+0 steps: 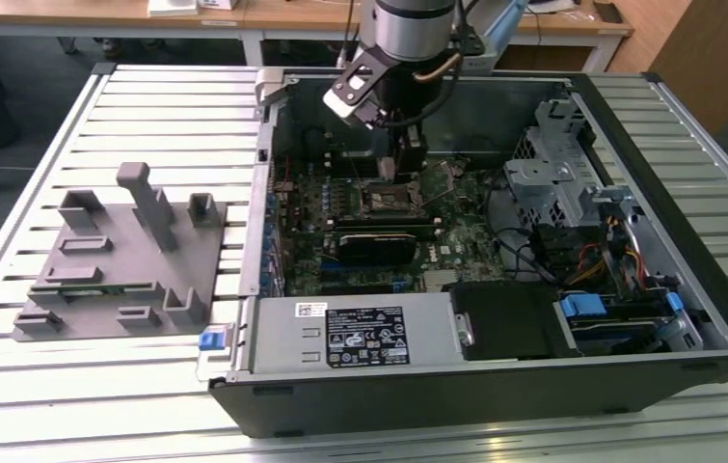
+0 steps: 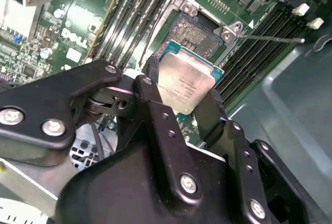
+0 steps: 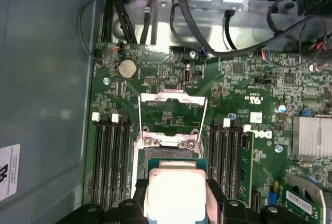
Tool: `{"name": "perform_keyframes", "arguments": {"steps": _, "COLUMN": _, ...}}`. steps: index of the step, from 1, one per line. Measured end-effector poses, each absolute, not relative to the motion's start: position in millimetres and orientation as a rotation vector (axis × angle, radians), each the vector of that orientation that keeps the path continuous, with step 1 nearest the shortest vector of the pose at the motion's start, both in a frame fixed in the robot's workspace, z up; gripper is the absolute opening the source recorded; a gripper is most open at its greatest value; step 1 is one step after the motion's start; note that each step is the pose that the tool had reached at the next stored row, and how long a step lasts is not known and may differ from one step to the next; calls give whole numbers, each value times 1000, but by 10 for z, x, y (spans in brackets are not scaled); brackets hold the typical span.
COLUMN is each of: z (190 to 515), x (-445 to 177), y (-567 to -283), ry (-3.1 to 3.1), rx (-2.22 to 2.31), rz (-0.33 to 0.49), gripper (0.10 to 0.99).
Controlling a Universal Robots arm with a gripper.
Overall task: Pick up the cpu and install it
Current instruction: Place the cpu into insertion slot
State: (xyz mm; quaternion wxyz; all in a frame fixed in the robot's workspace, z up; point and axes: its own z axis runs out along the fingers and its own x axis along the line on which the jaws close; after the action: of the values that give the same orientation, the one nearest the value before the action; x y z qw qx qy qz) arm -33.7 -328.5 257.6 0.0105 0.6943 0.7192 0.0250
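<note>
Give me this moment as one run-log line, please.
gripper: shut on cpu | location: inside computer case, above motherboard | cpu: held over open socket, not seated

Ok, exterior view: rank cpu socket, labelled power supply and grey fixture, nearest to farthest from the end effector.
1. cpu socket, directly beneath the end effector.
2. labelled power supply, at the case's edge.
3. grey fixture, outside the case, the exterior view's left.

Exterior view overlooks the case (image 1: pixel 467 410); both wrist views closely share its socket (image 2: pixel 197 32).
</note>
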Motion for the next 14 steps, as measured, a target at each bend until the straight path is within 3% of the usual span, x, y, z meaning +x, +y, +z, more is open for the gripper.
{"name": "perform_keyframes", "arguments": {"steps": 14, "z": 2396, "x": -362, "y": -3263, "ry": 2242, "rx": 2168, "rz": 77, "gripper": 525}}
